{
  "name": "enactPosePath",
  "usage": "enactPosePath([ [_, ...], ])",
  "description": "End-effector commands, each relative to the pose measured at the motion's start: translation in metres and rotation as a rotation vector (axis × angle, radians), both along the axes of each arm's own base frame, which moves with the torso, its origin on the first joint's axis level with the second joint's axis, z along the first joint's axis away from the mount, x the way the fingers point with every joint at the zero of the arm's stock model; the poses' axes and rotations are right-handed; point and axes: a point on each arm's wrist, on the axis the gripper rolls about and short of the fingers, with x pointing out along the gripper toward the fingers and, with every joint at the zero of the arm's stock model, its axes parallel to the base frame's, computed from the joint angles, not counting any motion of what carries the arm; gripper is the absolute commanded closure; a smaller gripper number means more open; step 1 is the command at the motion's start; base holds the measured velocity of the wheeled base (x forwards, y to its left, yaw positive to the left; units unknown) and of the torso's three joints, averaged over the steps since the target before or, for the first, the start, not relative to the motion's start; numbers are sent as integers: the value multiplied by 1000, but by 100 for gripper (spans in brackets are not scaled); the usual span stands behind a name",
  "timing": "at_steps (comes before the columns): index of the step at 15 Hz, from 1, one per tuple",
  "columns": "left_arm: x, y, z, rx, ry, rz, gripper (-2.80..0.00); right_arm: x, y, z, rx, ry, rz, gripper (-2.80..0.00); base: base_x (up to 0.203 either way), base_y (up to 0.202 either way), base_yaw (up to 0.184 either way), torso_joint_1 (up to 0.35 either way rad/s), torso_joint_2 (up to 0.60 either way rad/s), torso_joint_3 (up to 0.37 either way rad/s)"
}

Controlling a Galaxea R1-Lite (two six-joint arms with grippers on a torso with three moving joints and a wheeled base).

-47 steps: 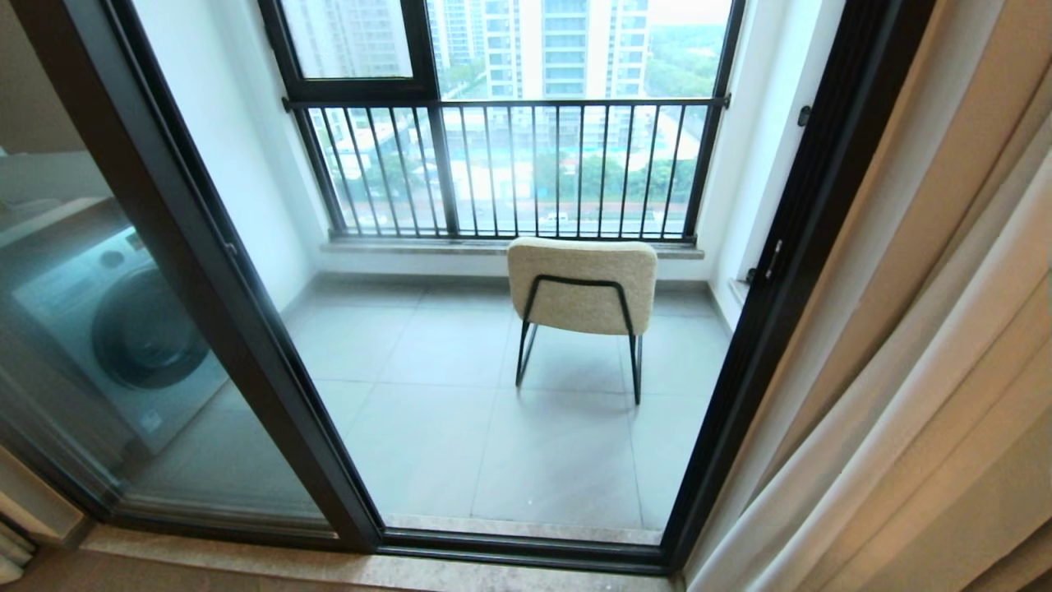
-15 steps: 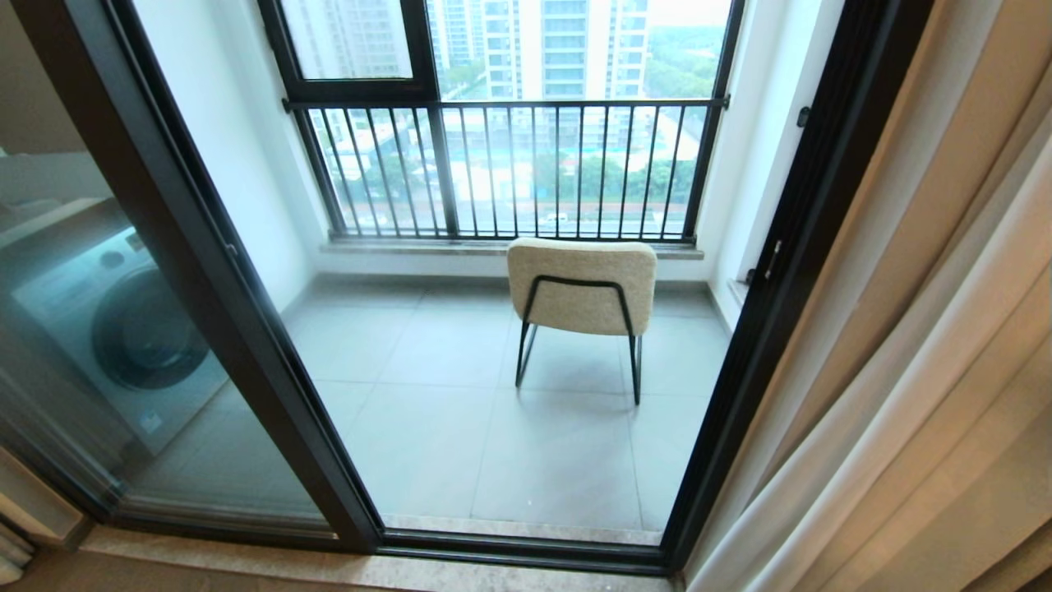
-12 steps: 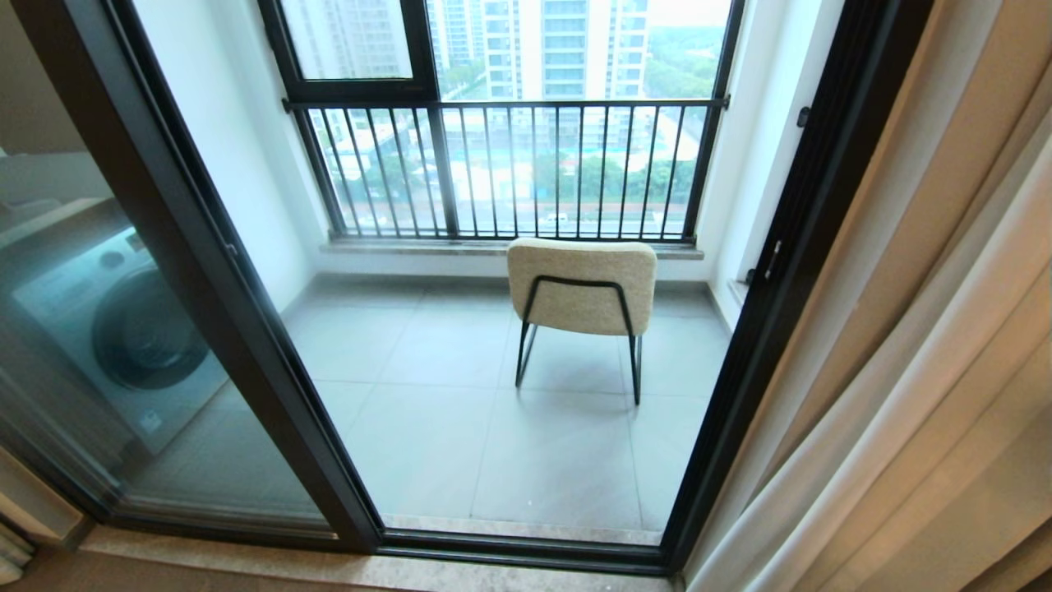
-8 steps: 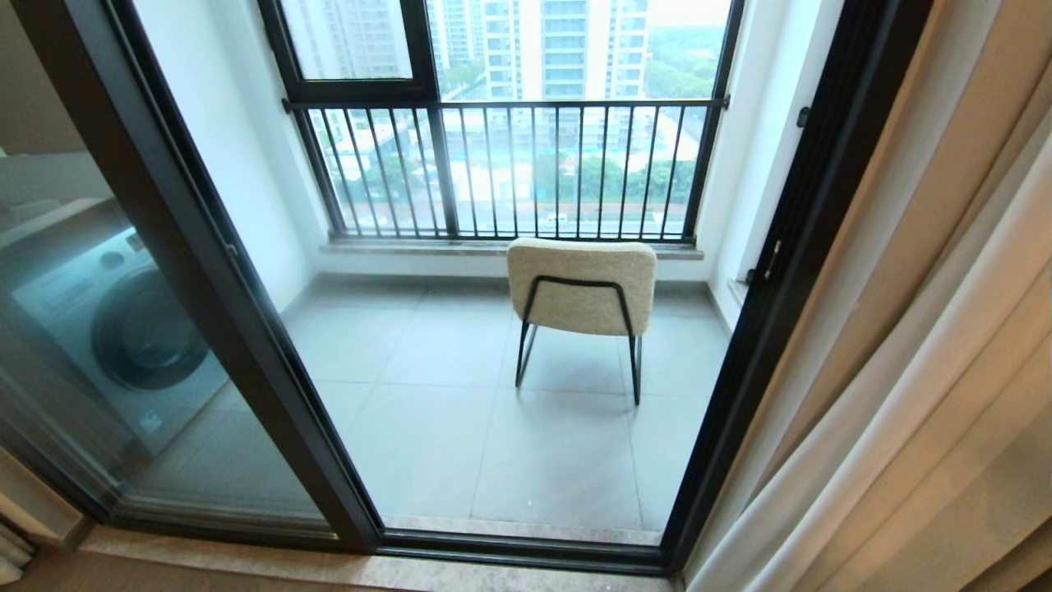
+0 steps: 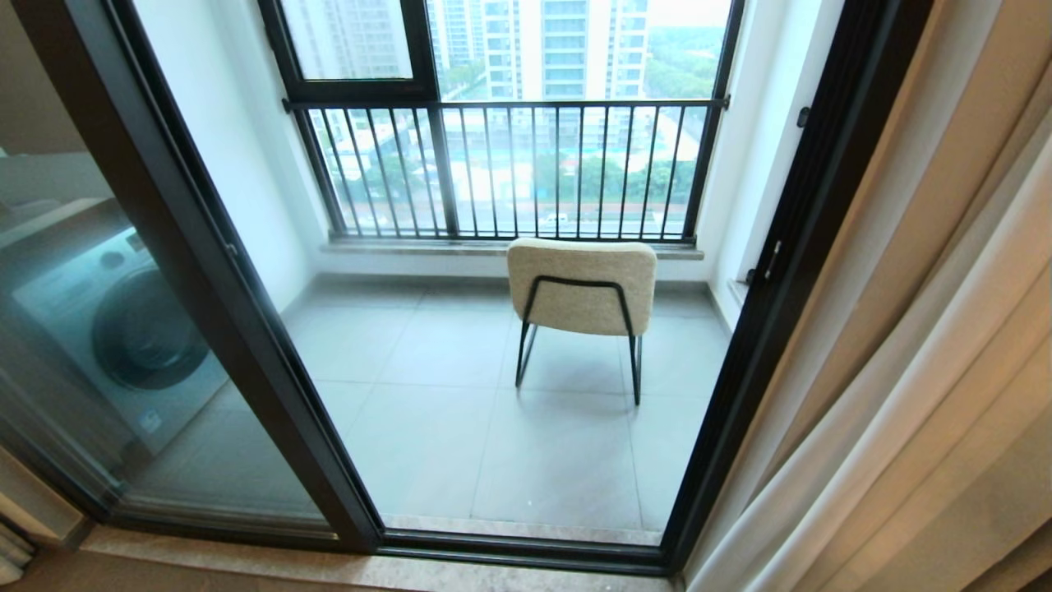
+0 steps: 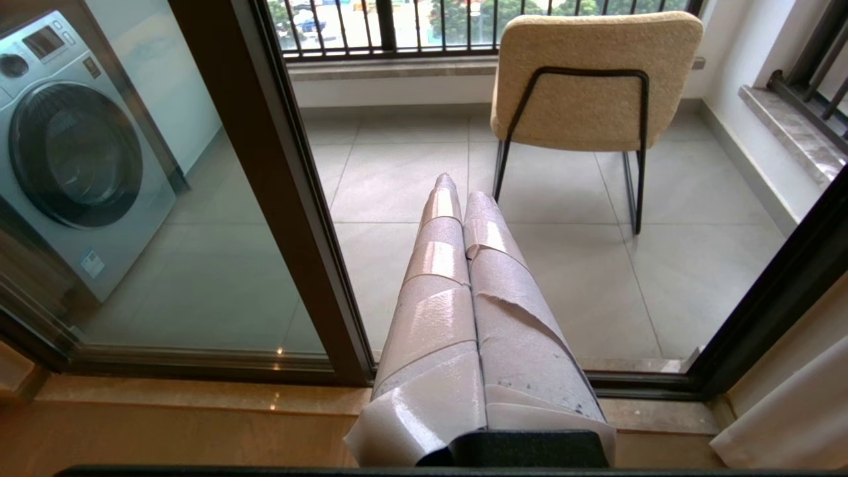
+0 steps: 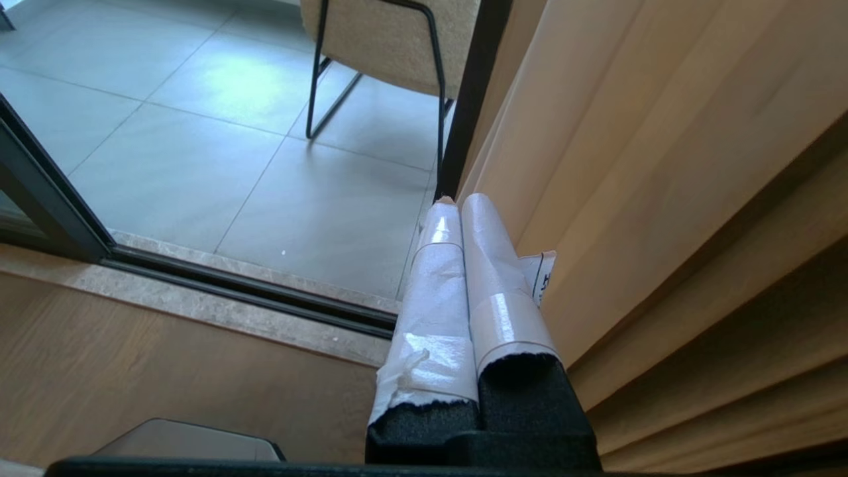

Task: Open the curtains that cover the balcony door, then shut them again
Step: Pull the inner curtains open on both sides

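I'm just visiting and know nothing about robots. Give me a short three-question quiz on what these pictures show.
1. True or false: the curtains are drawn across the balcony door.
2. What stands on the balcony floor behind the glass, on the robot's left? A) a washing machine B) a bicycle C) a plant
3. Fill in: both the left gripper and the right gripper are ____ and hold nothing.

Key
1. False: they are bunched at the right, and the chair shows plainly.
2. A, the washing machine.
3. shut
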Motion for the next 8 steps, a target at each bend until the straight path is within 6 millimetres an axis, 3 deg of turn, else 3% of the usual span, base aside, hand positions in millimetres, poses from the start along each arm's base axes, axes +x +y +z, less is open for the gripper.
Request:
enactPosePath([
  [1, 0, 0, 0, 0, 0, -1, 0, -9, 0, -4, 16, -81, -13, 0, 0, 0, 0, 0, 0, 0],
  [8, 0, 0, 0, 0, 0, 1, 0, -14, -1, -6, 49, -138, -60, 0, 0, 0, 0, 0, 0, 0],
])
